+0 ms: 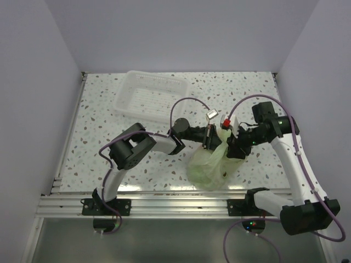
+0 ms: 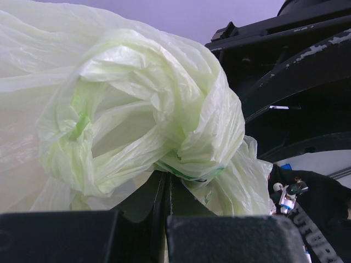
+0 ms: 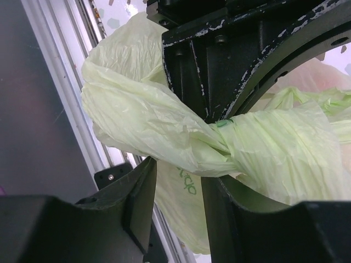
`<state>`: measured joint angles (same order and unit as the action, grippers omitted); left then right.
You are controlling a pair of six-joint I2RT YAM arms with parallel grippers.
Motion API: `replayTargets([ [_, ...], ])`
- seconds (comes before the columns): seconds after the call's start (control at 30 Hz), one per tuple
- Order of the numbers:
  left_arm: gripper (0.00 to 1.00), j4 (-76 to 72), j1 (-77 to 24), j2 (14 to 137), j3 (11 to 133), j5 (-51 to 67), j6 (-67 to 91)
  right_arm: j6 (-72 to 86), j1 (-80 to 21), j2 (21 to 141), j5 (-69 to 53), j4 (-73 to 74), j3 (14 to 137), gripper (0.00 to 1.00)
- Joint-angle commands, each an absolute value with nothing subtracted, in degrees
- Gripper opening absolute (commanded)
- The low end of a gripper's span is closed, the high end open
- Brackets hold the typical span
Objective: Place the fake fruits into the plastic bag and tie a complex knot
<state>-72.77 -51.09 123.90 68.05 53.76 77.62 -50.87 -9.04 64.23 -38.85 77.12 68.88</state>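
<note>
Crowding the plastic bag [image 1: 210,166], both jaws; basket [image 1: 149,99] well behind.

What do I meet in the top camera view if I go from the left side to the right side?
Clear basket → left claw → right claw. I leave out the plastic bag, because it overlaps both claws.

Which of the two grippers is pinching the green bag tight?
The left gripper: its jaws are closed on the twisted plastic bag. The right gripper has its jaws apart, and the bag only passes between them.
</note>
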Motion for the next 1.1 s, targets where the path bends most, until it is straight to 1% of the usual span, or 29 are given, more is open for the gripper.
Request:
replayTargets([
  [0.0, 0.00, -90.52, -51.68, 124.01, 69.96, 53.00, 79.19, -50.01, -9.84, 64.16, -39.73, 77.61, 69.17, 0.43],
  [0.03, 0.00, -90.70, -51.59, 123.93, 70.13, 53.35, 79.19, -50.18, -9.84, 64.07, -39.73, 77.87, 69.26, 0.45],
  [0.27, 0.00, -90.88, -51.68, 123.58, 69.87, 53.09, 79.19, -45.01, -9.76, 64.07, -39.81, 73.13, 71.63, 0.48],
  [0.37, 0.00, -90.44, -51.68, 123.40, 69.87, 52.91, 79.01, -45.08, -10.02, 65.12, -40.87, 74.09, 73.03, 0.48],
  [0.57, 0.00, -90.44, -51.68, 123.13, 70.22, 52.56, 78.92, -45.96, -10.72, 65.30, -40.17, 73.92, 71.37, 0.43],
  [0.77, 0.00, -90.97, -51.50, 123.13, 69.43, 53.09, 78.75, -47.81, -10.72, 63.46, -38.67, 76.20, 71.72, 0.34],
  [0.93, 0.00, -91.32, -51.42, 123.66, 69.70, 53.09, 78.57, -48.43, -10.64, 62.67, -36.65, 78.49, 72.86, 0.34],
  [1.07, 0.00, -91.32, -51.42, 123.40, 69.43, 53.17, 78.31, -46.85, -10.55, 62.14, -37.09, 79.63, 76.89, 0.32],
])
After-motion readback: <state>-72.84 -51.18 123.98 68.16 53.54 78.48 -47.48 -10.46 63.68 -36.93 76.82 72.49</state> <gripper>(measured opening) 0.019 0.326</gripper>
